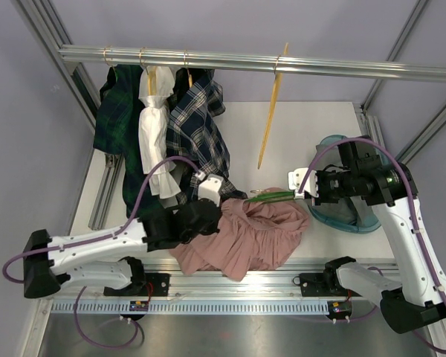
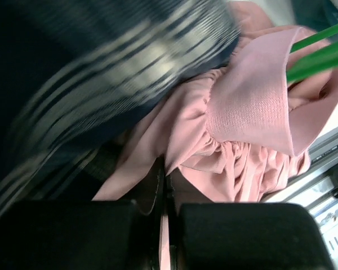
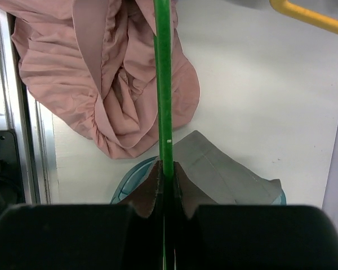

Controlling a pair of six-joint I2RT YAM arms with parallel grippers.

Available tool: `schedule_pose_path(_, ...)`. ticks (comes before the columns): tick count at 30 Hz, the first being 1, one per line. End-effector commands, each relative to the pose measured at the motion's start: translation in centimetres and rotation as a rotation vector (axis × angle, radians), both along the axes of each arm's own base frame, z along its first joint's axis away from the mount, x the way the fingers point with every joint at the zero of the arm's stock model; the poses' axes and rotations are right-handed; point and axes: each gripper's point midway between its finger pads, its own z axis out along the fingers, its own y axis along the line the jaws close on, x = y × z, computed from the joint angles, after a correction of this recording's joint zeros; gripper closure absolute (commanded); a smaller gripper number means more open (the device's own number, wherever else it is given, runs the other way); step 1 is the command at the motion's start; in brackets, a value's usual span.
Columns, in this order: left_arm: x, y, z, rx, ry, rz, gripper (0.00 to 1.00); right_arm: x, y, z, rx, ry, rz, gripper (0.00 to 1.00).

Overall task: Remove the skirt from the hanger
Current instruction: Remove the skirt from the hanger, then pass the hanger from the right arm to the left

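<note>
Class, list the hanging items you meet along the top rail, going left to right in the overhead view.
Dark green plaid garment → white garment → navy plaid shirt → bare wooden hanger.

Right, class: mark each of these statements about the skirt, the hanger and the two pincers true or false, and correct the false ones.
1. The right pincer is shut on the green hanger. True.
2. The pink skirt hangs from the rail. False: it lies heaped on the table.
3. The left pincer grips pink fabric. True.
4. The yellow hanger carries a plaid shirt. False: it hangs bare.
</note>
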Motion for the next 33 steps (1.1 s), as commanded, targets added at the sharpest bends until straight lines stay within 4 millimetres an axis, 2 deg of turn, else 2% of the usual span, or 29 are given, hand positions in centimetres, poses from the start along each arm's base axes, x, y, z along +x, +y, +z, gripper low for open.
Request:
schedule_pose_path(1, -0.4, 4.3, -0.3, 0.012, 0.002, 0.116, 1.00, -5.5, -2.6, -2.4, -0.115, 0.204, -0.019, 1.00)
schedule_pose_path(3, -1.1, 6.6, -0.9, 0.024, 0.027, 0.145, 1.00, -5.7, -2.9, -2.4, -0.126, 0.197, -0.022, 1.00)
schedule_pose_path(4, -1.4, 7.4, -1.9, 0.031, 0.051, 0.162, 1.00, -5.7, -2.8, -2.3, -0.124, 0.191, -0.017, 1.00)
schedule_pose_path(6, -2.2, 8.5, -2.6, 0.027, 0.081, 0.169, 1.00, -5.8, -2.5, -1.7, -0.099, 0.173, -0.011, 1.00)
schedule_pose_path(7, -2.5, 9.1, -3.6, 0.034, 0.102, 0.185, 1.00, -5.9, -2.1, -0.9, -0.069, 0.159, -0.005, 1.00)
schedule_pose_path(11, -2.9, 10.7, -4.7, 0.039, 0.131, 0.242, 1.00, -6.5, -1.2, 1.9, 0.021, 0.099, -0.011, 1.00)
schedule_pose_path(16, -2.6, 11.4, -4.6, 0.022, 0.120, 0.273, 1.00, -7.6, -0.8, 3.6, 0.087, 0.059, -0.010, 1.00)
schedule_pose_path(22, -1.9, 10.9, -3.9, -0.004, 0.099, 0.248, 1.00, -9.2, 0.3, 3.9, 0.170, 0.107, 0.004, 1.00)
schedule_pose_path(25, -1.7, 9.1, -1.5, -0.077, 0.025, 0.128, 0.82, -9.3, 0.2, 2.8, 0.156, 0.134, 0.008, 1.00)
schedule_pose_path(26, -2.0, 8.4, -0.8, -0.102, 0.015, 0.071, 0.63, -9.2, 0.1, 2.5, 0.148, 0.142, 0.004, 1.00)
schedule_pose_path(27, -1.9, 7.9, 1.1, -0.141, -0.060, 0.005, 0.54, -9.1, 0.1, 2.2, 0.137, 0.142, 0.010, 1.00)
schedule_pose_path(29, -2.7, 7.1, 3.0, -0.188, -0.113, -0.103, 0.36, -9.0, 0.0, 1.6, 0.125, 0.154, 0.011, 1.00)
schedule_pose_path(30, -2.9, 7.3, 4.7, -0.215, -0.186, -0.154, 0.25, -9.0, 0.0, 1.4, 0.121, 0.160, 0.015, 1.00)
schedule_pose_path(32, -3.9, 7.4, 5.9, -0.236, -0.243, -0.246, 0.17, -8.9, 0.0, 1.3, 0.118, 0.162, 0.024, 1.00)
schedule_pose_path(33, -4.4, 8.0, 6.9, -0.230, -0.312, -0.296, 0.11, -8.9, 0.1, 1.3, 0.118, 0.160, 0.027, 1.00)
